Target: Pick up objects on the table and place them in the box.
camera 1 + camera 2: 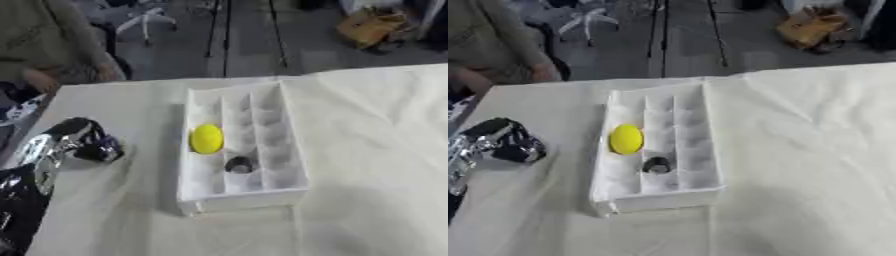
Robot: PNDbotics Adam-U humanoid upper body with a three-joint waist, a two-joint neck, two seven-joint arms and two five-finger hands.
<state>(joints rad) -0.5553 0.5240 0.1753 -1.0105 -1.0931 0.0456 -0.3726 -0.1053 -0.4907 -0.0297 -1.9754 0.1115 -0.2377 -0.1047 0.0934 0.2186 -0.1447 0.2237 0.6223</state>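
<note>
A white box (293, 150) split into several compartments stands in the middle of the cloth-covered table. A yellow ball (207, 138) lies in the box's left column. A small dark round object (239, 164) sits in the middle column, nearer the front. My left hand (87, 142), black and silver, rests on the table's left side, well left of the box. It is blurred, and I see nothing clearly in it. My right hand shows in neither view.
The cream cloth (376, 150) covers the table, with wide bare stretches right of and in front of the box. The table's far edge (131, 83) runs behind the box. A brown carton (372, 25) lies on the floor beyond.
</note>
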